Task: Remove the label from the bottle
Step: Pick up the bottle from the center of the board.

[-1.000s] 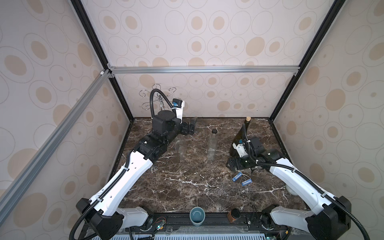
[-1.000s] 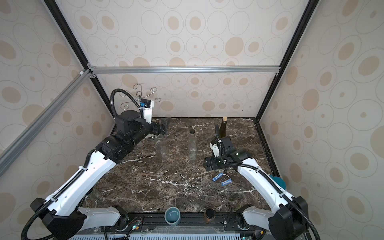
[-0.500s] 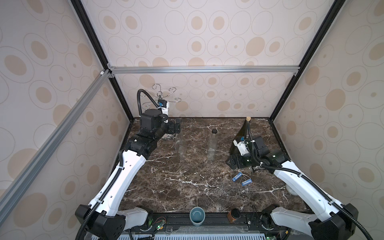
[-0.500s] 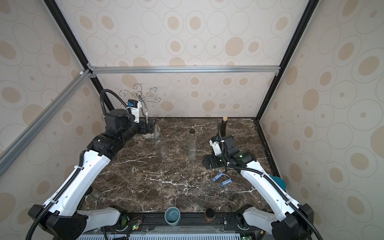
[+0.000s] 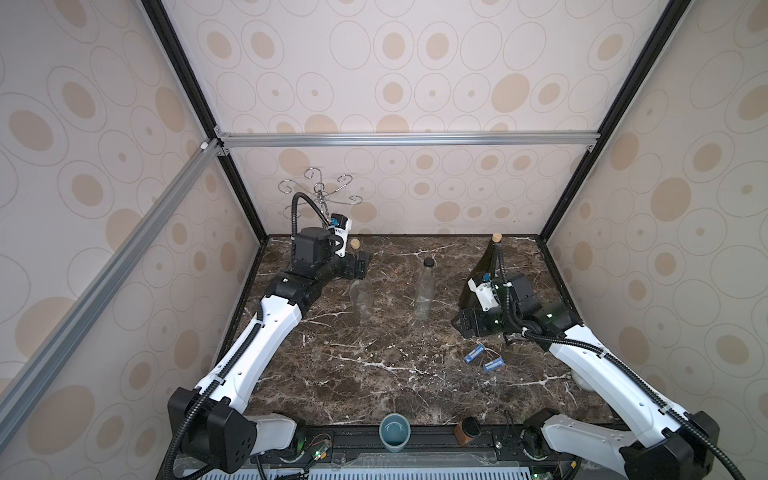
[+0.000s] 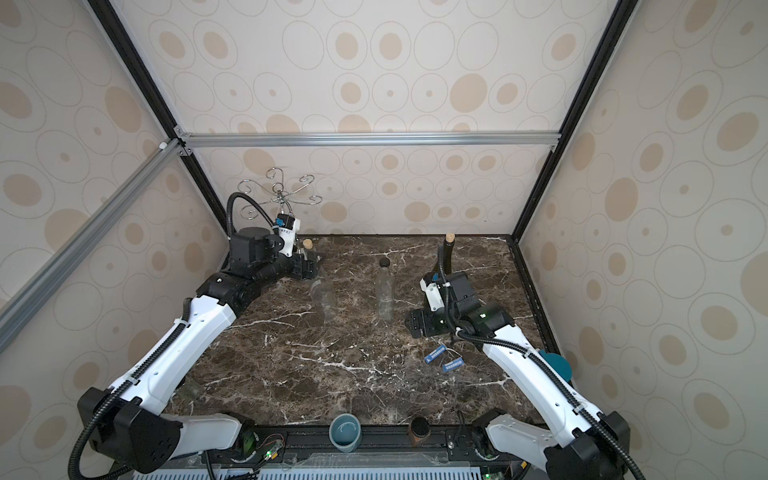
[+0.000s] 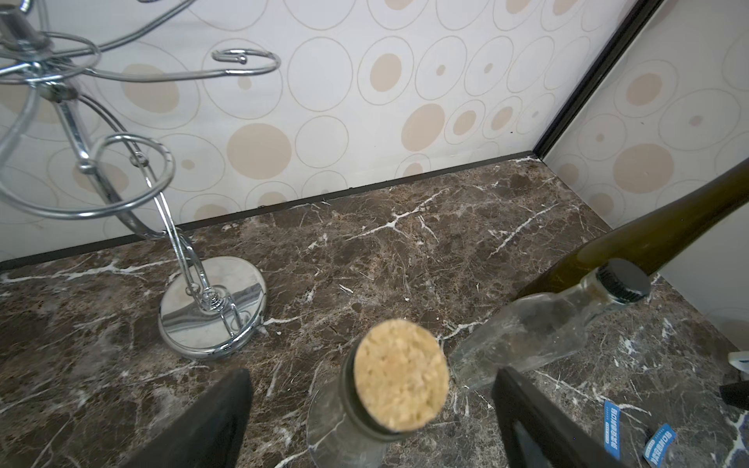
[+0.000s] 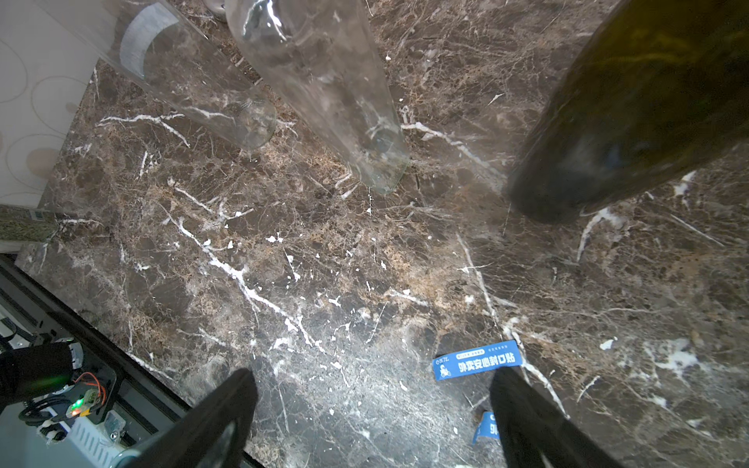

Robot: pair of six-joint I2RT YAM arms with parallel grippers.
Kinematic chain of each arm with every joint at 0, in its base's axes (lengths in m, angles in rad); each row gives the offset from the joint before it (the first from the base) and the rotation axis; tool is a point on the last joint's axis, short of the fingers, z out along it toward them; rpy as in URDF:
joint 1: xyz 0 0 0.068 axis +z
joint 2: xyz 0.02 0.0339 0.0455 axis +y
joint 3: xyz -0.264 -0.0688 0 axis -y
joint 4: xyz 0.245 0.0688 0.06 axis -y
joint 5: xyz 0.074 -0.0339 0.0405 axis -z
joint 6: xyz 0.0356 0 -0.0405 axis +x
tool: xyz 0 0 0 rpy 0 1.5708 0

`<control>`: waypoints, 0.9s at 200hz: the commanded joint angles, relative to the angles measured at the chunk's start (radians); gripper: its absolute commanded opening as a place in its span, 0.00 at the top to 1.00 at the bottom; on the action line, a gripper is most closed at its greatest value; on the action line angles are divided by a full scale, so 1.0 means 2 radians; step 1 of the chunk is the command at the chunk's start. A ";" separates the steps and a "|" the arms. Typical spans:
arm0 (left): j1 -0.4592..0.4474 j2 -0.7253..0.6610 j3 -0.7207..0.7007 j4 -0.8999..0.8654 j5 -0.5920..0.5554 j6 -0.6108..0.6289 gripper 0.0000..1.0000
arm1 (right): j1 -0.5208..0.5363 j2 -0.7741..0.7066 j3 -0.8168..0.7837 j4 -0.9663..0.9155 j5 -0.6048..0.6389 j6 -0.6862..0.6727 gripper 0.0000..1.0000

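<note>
Left gripper, right gripper: both released, nothing held.
Left gripper jaws stand wide either side of the corked clear bottle neck, gaps visible in the left wrist view; wire rack behind it. Capped clear bottle mid-table. Right gripper low beside the green bottle; two blue labels lie flat on the marble tabletop, just nearside of it.
</note>
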 commanded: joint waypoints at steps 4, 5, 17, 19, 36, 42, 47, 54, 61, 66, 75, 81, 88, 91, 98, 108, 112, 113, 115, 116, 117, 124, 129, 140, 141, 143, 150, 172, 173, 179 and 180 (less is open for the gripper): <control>0.003 0.007 -0.004 0.031 0.014 0.025 0.10 | 0.002 -0.001 -0.007 0.005 0.007 0.001 0.07; 0.004 0.007 -0.005 0.032 0.015 0.025 0.10 | 0.002 -0.001 -0.007 0.005 0.007 0.001 0.07; 0.004 0.011 -0.005 0.038 0.017 0.031 0.12 | 0.002 -0.002 -0.009 0.005 0.008 0.001 0.08; 0.004 0.012 -0.005 0.039 0.017 0.031 0.12 | 0.002 -0.002 -0.009 0.006 0.009 0.001 0.08; 0.004 0.018 -0.004 0.047 0.018 0.036 0.18 | 0.002 0.000 -0.009 0.005 0.009 0.001 0.08; 0.004 0.021 -0.003 0.049 0.018 0.037 0.20 | 0.002 0.000 -0.009 0.006 0.009 0.001 0.08; 0.004 0.023 -0.003 0.051 0.019 0.038 0.22 | 0.002 0.000 -0.009 0.006 0.010 0.000 0.08; 0.004 0.025 -0.002 0.053 0.019 0.039 0.25 | 0.002 0.000 -0.009 0.006 0.010 0.000 0.08; 0.004 0.027 -0.001 0.054 0.019 0.040 0.28 | 0.002 0.000 -0.010 0.006 0.010 0.001 0.09; 0.004 0.028 0.000 0.056 0.020 0.040 0.29 | 0.002 0.000 -0.010 0.007 0.010 0.000 0.09; 0.004 0.030 0.000 0.057 0.021 0.041 0.32 | 0.002 0.001 -0.011 0.008 0.011 0.001 0.09; 0.004 0.031 0.000 0.059 0.022 0.041 0.34 | 0.002 0.001 -0.011 0.008 0.012 0.000 0.09; 0.004 0.031 0.000 0.061 0.022 0.041 0.37 | 0.002 0.002 -0.011 0.008 0.012 0.000 0.09; 0.004 0.032 0.000 0.062 0.022 0.041 0.39 | 0.002 0.002 -0.011 0.008 0.012 0.000 0.09; 0.004 0.032 0.000 0.063 0.023 0.041 0.43 | 0.002 0.002 -0.011 0.009 0.012 0.000 0.09; 0.004 0.034 0.000 0.063 0.023 0.042 0.50 | 0.003 0.002 -0.012 0.010 0.012 -0.001 0.09; 0.004 0.034 0.000 0.063 0.024 0.042 0.53 | 0.002 0.002 -0.012 0.010 0.011 -0.001 0.09; 0.004 0.034 0.000 0.063 0.023 0.042 0.54 | 0.002 0.003 -0.012 0.010 0.011 -0.001 0.09; 0.004 0.034 0.000 0.063 0.024 0.041 0.55 | 0.002 0.003 -0.012 0.011 0.011 -0.001 0.09; 0.004 0.034 0.000 0.064 0.024 0.041 0.56 | 0.002 0.003 -0.012 0.010 0.011 -0.001 0.09; 0.004 0.034 0.000 0.064 0.023 0.041 0.56 | 0.002 0.003 -0.012 0.011 0.011 -0.001 0.09; 0.004 0.034 0.000 0.064 0.023 0.041 0.60 | 0.002 0.004 -0.012 0.010 0.011 -0.001 0.09; 0.004 0.034 0.000 0.065 0.022 0.041 0.61 | 0.002 0.004 -0.012 0.011 0.010 -0.001 0.10; 0.004 0.033 0.000 0.065 0.017 0.041 0.66 | 0.002 0.005 -0.011 0.011 0.010 -0.001 0.10; 0.004 0.033 0.000 0.064 0.017 0.041 0.66 | 0.002 0.005 -0.011 0.011 0.009 -0.001 0.10; 0.004 0.033 0.000 0.065 0.016 0.041 0.67 | 0.002 0.005 -0.011 0.011 0.009 -0.001 0.10; 0.004 0.032 0.000 0.066 0.014 0.041 0.69 | 0.002 0.005 -0.011 0.012 0.008 -0.001 0.10; 0.004 0.028 0.000 0.068 0.014 0.041 0.77 | 0.002 0.001 -0.010 0.011 0.008 -0.001 0.10; 0.004 0.028 0.000 0.068 0.014 0.041 0.77 | 0.002 0.001 -0.010 0.011 0.008 -0.001 0.10; 0.004 0.028 0.000 0.069 0.012 0.040 0.79 | 0.002 0.000 -0.009 0.011 0.008 0.000 0.11; 0.004 0.028 0.000 0.069 0.012 0.040 0.79 | 0.002 0.000 -0.009 0.011 0.007 0.000 0.11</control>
